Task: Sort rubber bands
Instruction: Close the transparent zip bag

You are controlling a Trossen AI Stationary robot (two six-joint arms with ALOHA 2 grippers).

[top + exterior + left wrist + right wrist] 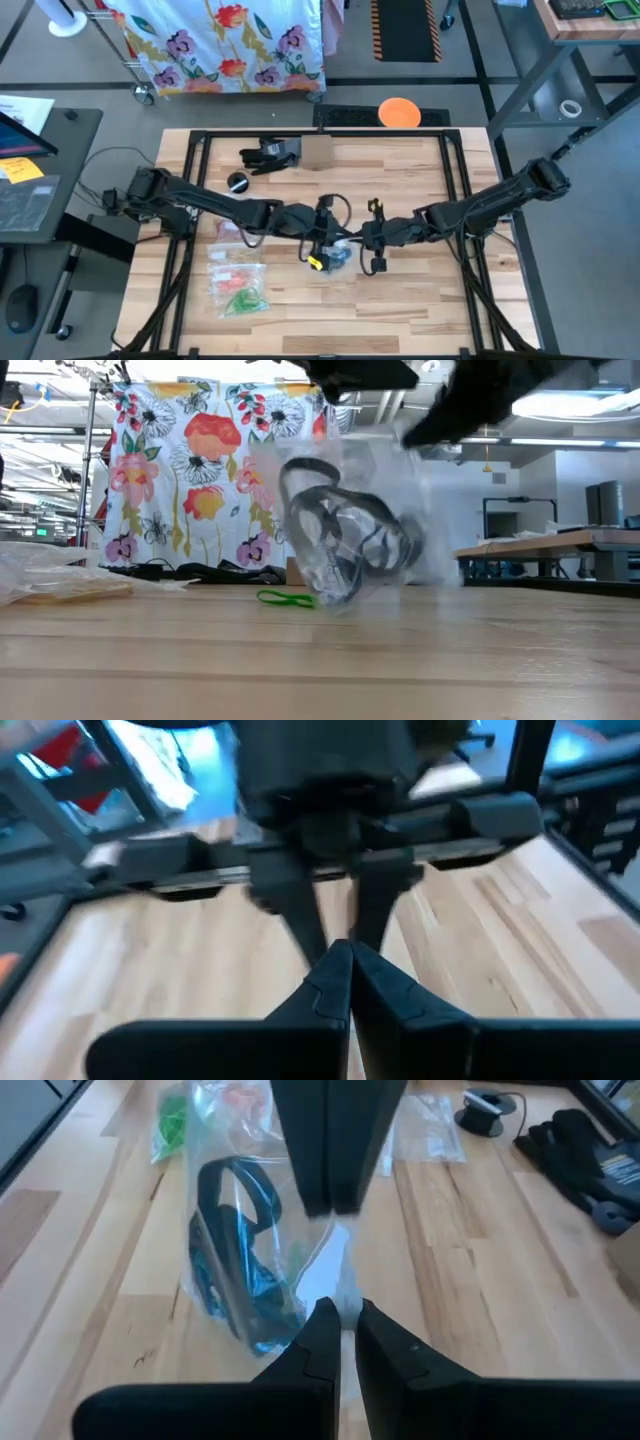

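In the low view, the nearest thing past the bare wooden table (pixel 320 660) is a clear plastic bag (pixel 345 525) at the centre of the frame, lifted so that only its lower corner meets the boards, with dark rubber bands (pixel 345 545) looped inside it. A single green rubber band (pixel 285 598) lies flat on the wood just left of that corner. The two dark arms come down from the top of that frame onto the bag's upper edge. From above, the grippers meet at the middle of the table: the left gripper (pixel 318 238) reaches in from the left of the frame and the right gripper (pixel 368 238) from the right, with the bag (pixel 335 252) between and just below them. The right wrist view shows the right gripper (pixel 342 1318) with its fingers clenched on a thin edge of the bag's plastic (pixel 320 1255), the dark bands (pixel 235 1250) hanging in the bag's body beyond, and the left arm's closed fingers (pixel 330 1140) pinching the plastic from the far side. In the left wrist view the left gripper (pixel 350 960) is pressed shut, tip to tip with the other gripper. Farther off, in the lower left of the high view, more clear bags (pixel 236 280) lie flat, holding green and orange-red bands (pixel 240 298). A flowered cloth (pixel 190 480) hangs behind the table.
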